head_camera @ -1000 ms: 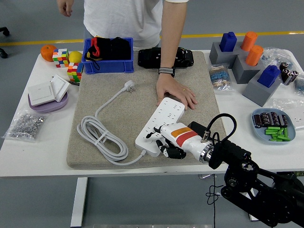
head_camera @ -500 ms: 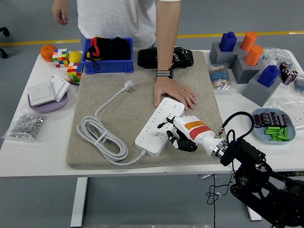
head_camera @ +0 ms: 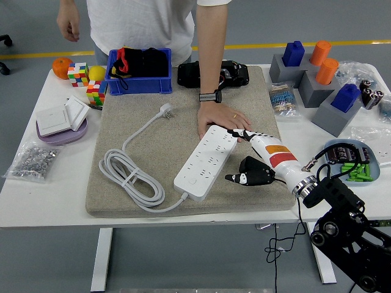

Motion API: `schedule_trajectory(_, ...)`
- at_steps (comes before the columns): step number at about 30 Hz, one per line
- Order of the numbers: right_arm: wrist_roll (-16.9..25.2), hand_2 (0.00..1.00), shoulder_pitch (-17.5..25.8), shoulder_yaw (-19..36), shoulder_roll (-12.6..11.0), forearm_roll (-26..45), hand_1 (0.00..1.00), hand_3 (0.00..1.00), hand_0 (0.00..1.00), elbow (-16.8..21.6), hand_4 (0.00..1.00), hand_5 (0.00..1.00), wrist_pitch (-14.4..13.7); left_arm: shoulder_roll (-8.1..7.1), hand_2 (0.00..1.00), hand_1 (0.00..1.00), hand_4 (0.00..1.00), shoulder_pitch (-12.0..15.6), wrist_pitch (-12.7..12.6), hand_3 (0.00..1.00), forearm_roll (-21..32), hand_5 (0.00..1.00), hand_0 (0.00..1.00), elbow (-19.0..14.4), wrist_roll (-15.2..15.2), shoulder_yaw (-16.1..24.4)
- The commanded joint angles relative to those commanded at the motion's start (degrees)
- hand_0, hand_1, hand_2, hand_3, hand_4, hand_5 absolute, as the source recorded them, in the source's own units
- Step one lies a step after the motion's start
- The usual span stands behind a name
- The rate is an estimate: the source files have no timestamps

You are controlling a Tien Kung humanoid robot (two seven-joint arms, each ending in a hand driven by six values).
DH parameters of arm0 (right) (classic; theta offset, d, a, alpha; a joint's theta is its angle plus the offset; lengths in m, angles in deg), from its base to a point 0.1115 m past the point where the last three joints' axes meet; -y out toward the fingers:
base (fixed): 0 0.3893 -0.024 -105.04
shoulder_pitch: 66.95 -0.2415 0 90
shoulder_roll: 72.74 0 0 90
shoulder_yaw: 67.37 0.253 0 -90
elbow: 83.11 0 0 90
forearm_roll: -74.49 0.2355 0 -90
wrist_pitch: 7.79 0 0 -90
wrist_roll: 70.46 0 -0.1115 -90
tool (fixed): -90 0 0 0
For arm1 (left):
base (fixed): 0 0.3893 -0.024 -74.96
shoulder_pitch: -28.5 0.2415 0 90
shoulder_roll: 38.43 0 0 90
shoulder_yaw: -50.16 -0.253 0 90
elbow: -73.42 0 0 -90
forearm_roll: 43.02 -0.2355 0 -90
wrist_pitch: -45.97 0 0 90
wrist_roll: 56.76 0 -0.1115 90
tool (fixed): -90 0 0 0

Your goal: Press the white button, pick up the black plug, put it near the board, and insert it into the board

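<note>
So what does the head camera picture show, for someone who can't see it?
A robot hand hovers beside a long white plastic power strip on a beige felt mat, fingers spread open, holding nothing. A person's hand presses the strip's far end.

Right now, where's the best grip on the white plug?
Probably the body of the white plug, from above, across its sides: it lies flat on the mat, prongs at the far end, cord leaving its near-left end.
</note>
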Motion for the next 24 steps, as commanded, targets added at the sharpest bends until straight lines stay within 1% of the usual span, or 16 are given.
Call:
schedule_trajectory(1,-0.05,0.836,0.25,0.35,0.0,-0.11,0.848,0.897,0.855,-0.41,0.998,0.327,0.01,0.01,0.586,0.664,0.664,0.01,0.01,0.679,0.07,0.262,0.706,0.0,0.02,-0.09)
schedule_trajectory(6,-0.11,0.836,1.19,1.66,-0.27,-0.08,0.848,0.897,0.855,-3.19,0.998,0.327,-0.28,-0.01,0.586,0.664,0.664,-0.02,0.04,0.679,0.2,0.262,0.706,0.0,0.02,-0.37)
schedule_trajectory(7,0.43,0.769,1.29,1.83,-0.26,0.42,0.8,0.83,0.817,-4.12,0.998,0.311,-1.07,-0.01,0.585,0.664,0.664,-0.02,0.02,0.679,0.06,0.262,0.706,0.0,-0.01,-0.28)
schedule_trajectory(12,2.22,0.769,1.47,2.81,0.26,1.88,0.8,0.83,0.817,-7.25,0.998,0.311,-3.0,-0.07,0.585,0.664,0.664,0.0,0.02,0.679,0.05,0.262,0.706,0.0,-0.03,-0.37)
schedule_trajectory(13,2.37,0.711,1.5,2.89,0.32,2.0,0.74,0.785,0.736,-7.54,0.976,0.248,-3.16,-0.08,0.585,0.664,0.664,0.0,0.02,0.679,0.07,0.263,0.705,0.0,-0.03,-0.39)
schedule_trajectory(18,2.89,0.711,1.56,2.57,0.48,2.41,0.74,0.785,0.736,-8.45,0.976,0.248,-3.29,-0.05,0.585,0.664,0.664,0.13,0.01,0.679,0.0,0.263,0.705,0.0,-0.01,-0.33)
schedule_trajectory(19,2.81,0.682,1.6,2.48,0.59,2.45,0.7,0.756,0.701,-8.7,0.948,0.218,-3.06,-0.02,0.585,0.665,0.663,0.17,0.02,0.678,0.0,0.261,0.706,0.0,-0.01,-0.32)
schedule_trajectory(24,2.61,0.682,1.58,2.58,0.99,2.53,0.7,0.756,0.701,-9.72,0.948,0.218,-2.79,0.1,0.585,0.665,0.663,0.13,0.06,0.678,0.29,0.261,0.706,0.0,0.09,-0.61)
